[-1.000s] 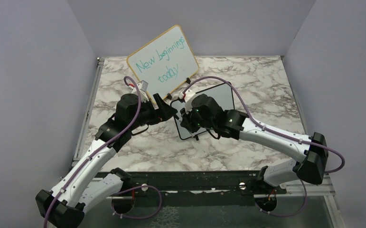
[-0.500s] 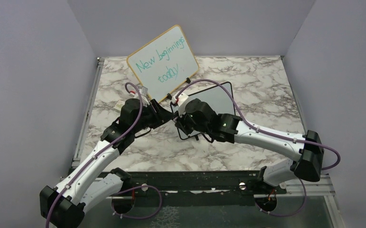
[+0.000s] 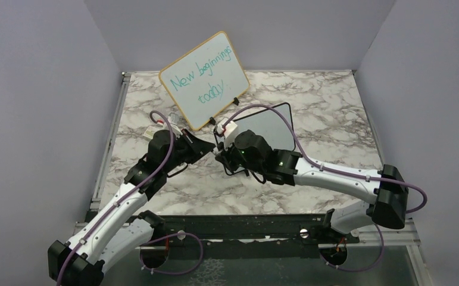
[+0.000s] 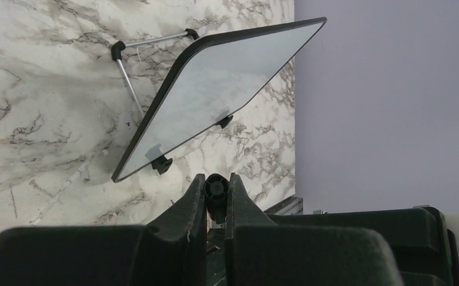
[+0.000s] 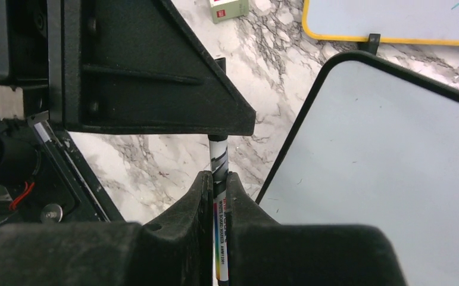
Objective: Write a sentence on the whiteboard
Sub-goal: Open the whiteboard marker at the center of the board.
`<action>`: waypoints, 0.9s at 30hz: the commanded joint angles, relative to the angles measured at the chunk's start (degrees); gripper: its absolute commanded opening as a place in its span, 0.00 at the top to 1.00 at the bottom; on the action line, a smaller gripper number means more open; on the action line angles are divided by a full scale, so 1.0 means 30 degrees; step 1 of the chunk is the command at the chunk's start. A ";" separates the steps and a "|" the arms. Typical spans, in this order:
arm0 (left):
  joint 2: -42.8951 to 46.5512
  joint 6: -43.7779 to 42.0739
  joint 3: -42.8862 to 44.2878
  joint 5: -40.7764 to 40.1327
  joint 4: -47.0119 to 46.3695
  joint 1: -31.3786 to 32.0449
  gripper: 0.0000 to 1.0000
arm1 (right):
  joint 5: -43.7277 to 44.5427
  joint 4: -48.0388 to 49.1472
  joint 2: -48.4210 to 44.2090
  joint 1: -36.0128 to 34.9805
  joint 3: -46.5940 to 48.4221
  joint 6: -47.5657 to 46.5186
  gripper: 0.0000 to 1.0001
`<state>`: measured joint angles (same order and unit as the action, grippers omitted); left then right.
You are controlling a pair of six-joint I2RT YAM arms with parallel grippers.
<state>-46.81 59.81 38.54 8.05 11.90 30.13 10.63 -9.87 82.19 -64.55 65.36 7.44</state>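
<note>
The whiteboard is a small black-framed board on the marble table; its face is blank and no sentence shows on it. My right gripper is shut on the white barrel of a whiteboard marker, just left of the board's edge. The marker's far end runs into my left gripper, which is shut on the round black cap. Seen from above, the two grippers meet tip to tip in front of the board's left corner.
A larger wood-framed board with teal handwriting leans behind the small board. A small boxed item lies on the marble near that board's foot. Grey walls close in the table on three sides.
The left gripper has closed from wide open onto the marker's cap. The right arm has drifted a little left, still holding the marker.
</note>
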 commanded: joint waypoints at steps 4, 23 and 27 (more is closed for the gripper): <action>0.1709 0.2583 -0.0791 -0.1415 -0.1195 0.0094 1.00 | -0.0499 0.5414 -0.2233 -0.0131 -0.3279 0.1974 0.78; 0.4287 0.8825 -0.3302 -0.2888 -0.3880 0.0093 1.00 | -0.1396 1.3224 -0.7730 0.1868 -1.0198 0.8587 0.30; 0.4099 0.9495 -0.3389 -0.2714 -0.4723 0.0093 1.00 | -0.2422 1.4820 -0.7090 0.2132 -1.0599 0.9614 0.29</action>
<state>-34.57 83.11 28.80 0.58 2.61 30.46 7.25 25.47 59.83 -58.72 34.35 31.09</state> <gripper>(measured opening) 0.083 0.705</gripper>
